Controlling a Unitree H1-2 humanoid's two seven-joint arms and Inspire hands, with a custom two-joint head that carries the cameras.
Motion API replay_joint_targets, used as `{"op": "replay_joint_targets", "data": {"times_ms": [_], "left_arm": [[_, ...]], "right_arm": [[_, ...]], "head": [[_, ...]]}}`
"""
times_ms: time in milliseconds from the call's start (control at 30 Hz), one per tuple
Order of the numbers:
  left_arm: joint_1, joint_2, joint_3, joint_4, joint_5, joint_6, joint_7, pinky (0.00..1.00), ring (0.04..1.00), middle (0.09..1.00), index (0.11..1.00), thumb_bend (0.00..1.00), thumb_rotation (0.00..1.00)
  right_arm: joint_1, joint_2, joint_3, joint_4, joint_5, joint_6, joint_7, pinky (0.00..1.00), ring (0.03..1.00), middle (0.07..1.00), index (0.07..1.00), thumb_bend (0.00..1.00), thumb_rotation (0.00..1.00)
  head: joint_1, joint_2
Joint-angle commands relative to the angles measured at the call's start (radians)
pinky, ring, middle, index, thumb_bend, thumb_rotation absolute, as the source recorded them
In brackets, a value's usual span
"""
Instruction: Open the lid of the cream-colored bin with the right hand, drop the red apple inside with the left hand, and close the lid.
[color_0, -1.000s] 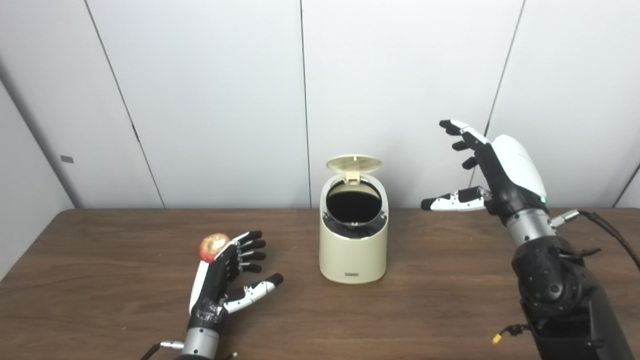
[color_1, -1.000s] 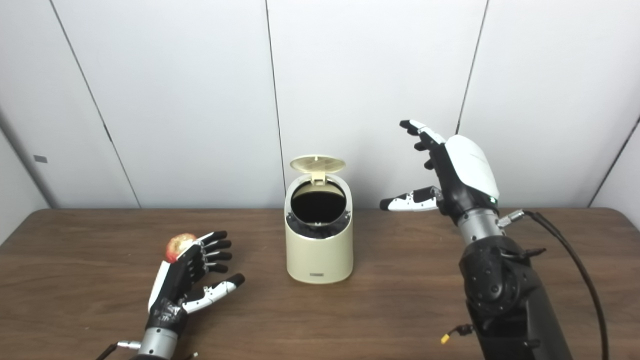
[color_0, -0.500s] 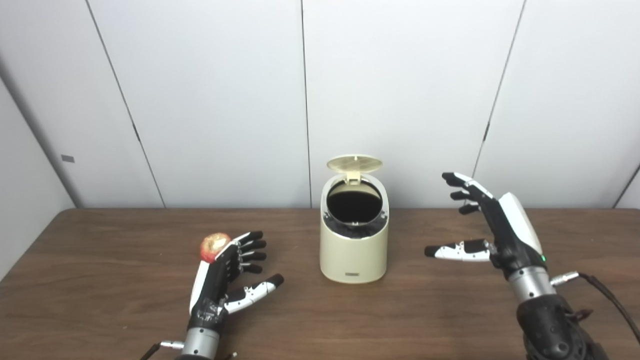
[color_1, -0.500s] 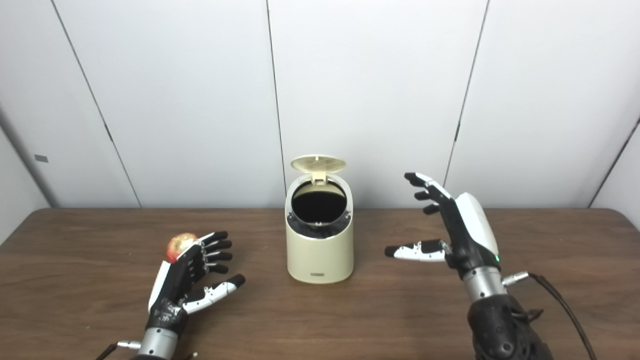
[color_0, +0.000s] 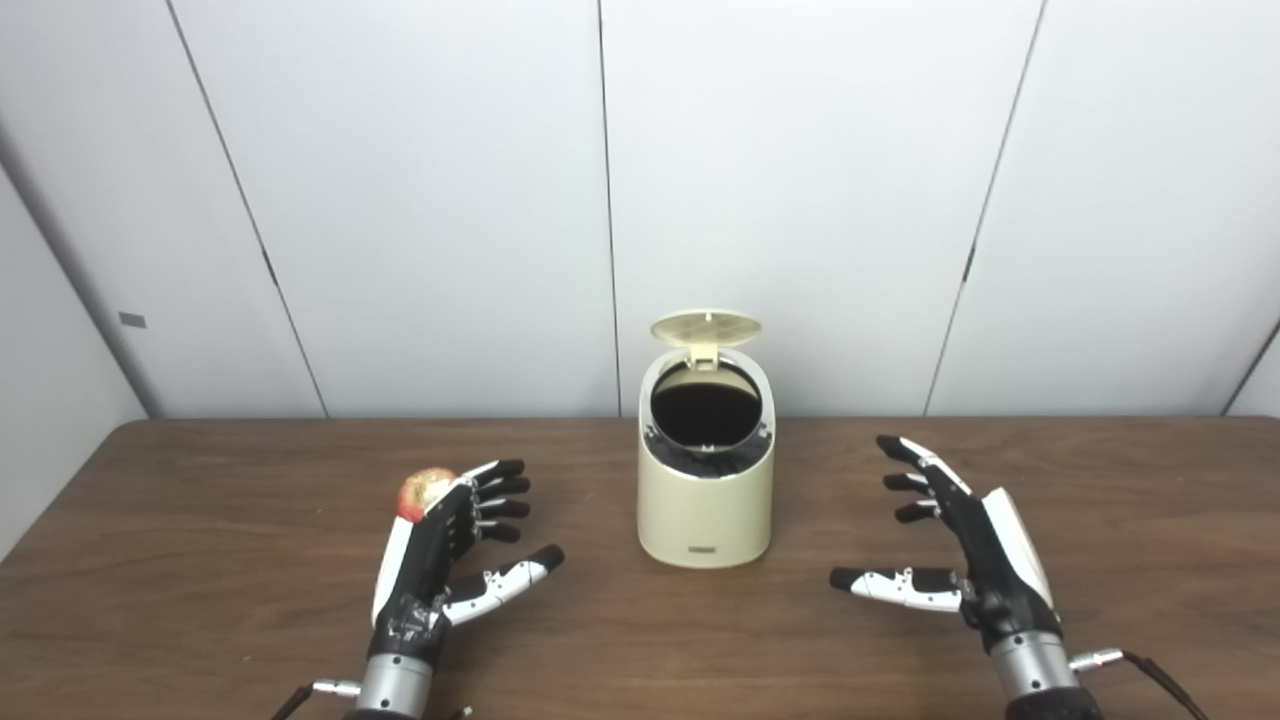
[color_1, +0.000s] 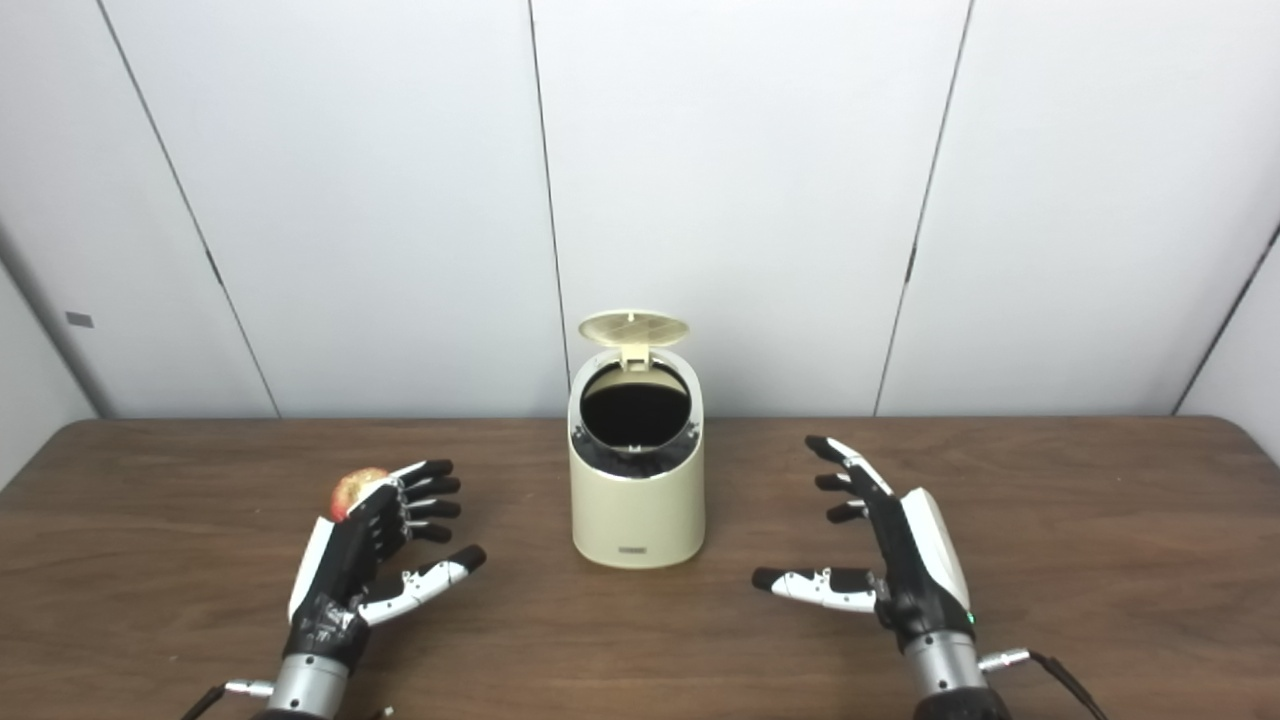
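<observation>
While the bin (color_0: 705, 490) stands mid-table with its lid (color_0: 706, 328) tipped up and back on the rear hinge, its round dark mouth faces the camera and nothing can be made out inside. Both hands sit low over the table (color_0: 200, 520), one on each side of the bin and well apart from it. To the bin's left, the left hand (color_0: 440, 545) has its fingers spread and its thumb angled out toward the bin — it holds nothing. Just beyond that hand lies the apple (color_0: 423, 492), partly hidden by the fingers; whether they touch it cannot be told. To the bin's right, the right hand (color_0: 960, 540) is likewise empty, fingers wide and pointing up-left, thumb stretched out leftward toward the bin's base — clear of the bin and the lid. Behind the table stands a wall (color_0: 800, 200) of pale panels.
</observation>
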Motion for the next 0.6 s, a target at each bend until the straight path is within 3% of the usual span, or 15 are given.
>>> {"op": "replay_joint_targets", "data": {"times_ms": [0,100,300,400,567], "left_arm": [[-0.013,0.012,0.006,-0.061,-0.010,-0.018,-0.004,0.59,0.680,0.740,0.772,0.72,0.08],[-0.011,0.011,0.003,-0.089,0.006,-0.006,0.000,0.58,0.668,0.726,0.763,0.70,0.05],[-0.018,0.024,0.011,-0.119,0.072,-0.057,0.031,0.57,0.678,0.732,0.768,0.71,0.03],[-0.026,0.035,0.029,-0.136,0.148,-0.068,0.076,0.62,0.711,0.753,0.778,0.70,0.06],[-0.047,0.063,0.084,-0.155,0.188,-0.042,0.123,0.66,0.765,0.783,0.800,0.73,0.08]], "right_arm": [[-0.020,0.001,-0.003,-0.023,0.006,-0.048,-0.024,0.62,0.770,0.866,0.860,0.80,0.20],[-0.020,-0.006,-0.010,-0.007,0.019,-0.063,-0.027,0.63,0.770,0.863,0.857,0.79,0.15],[-0.017,-0.029,-0.026,0.018,0.049,-0.096,-0.024,0.63,0.775,0.864,0.856,0.78,0.03],[-0.012,-0.032,-0.030,-0.004,0.052,-0.063,-0.011,0.66,0.773,0.868,0.861,0.78,0.01],[-0.009,-0.028,-0.032,-0.045,0.048,-0.009,0.007,0.67,0.773,0.872,0.859,0.79,0.00]], "head": [[0.020,-0.002],[0.075,-0.014],[0.167,-0.034],[0.195,-0.042],[0.216,-0.049]]}}
